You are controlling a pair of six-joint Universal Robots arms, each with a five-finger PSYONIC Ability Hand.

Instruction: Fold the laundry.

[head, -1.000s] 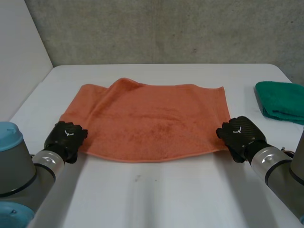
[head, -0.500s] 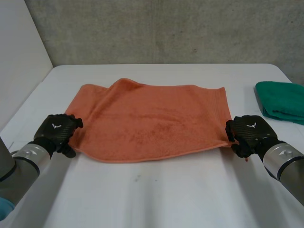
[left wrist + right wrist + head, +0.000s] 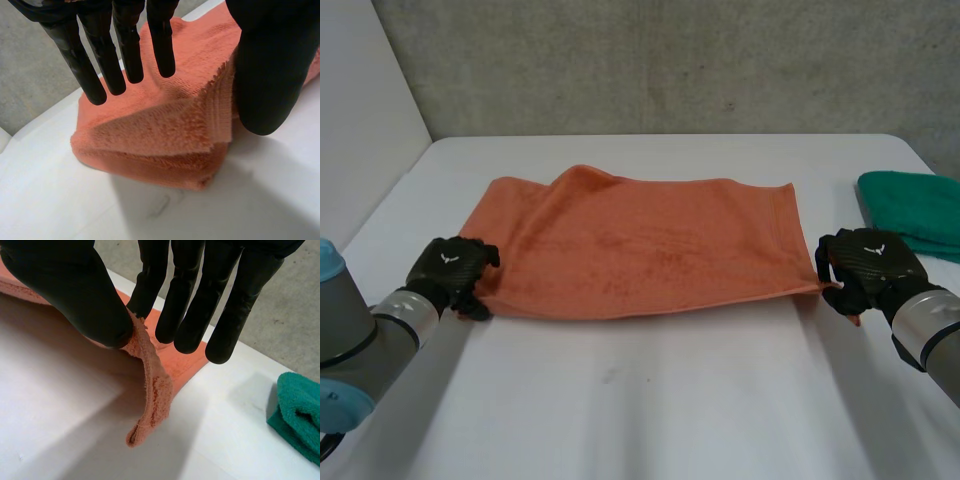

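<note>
Orange towel (image 3: pixel 640 250) lies spread in the middle of the white bench (image 3: pixel 650 400), and its fold looks barely begun. The left hand (image 3: pixel 450 272) is open at the near-left corner, while the right hand (image 3: pixel 870 265) clamps the near-right corner, raised just off the bench. One green towel (image 3: pixel 910 210) sits already folded at the far right, making two towels and two hands in all.

The left hand (image 3: pixel 450 270) and right hand (image 3: pixel 872 262) are black, each with a small pale emblem on its back. The fingers (image 3: pixel 130 50) are slim and round-tipped, the thumb (image 3: pixel 270 75) broader. Silver-grey wrist cuffs (image 3: pixel 405 315) join the grey left arm (image 3: pixel 345 325) with its light-blue caps (image 3: pixel 335 405).
</note>
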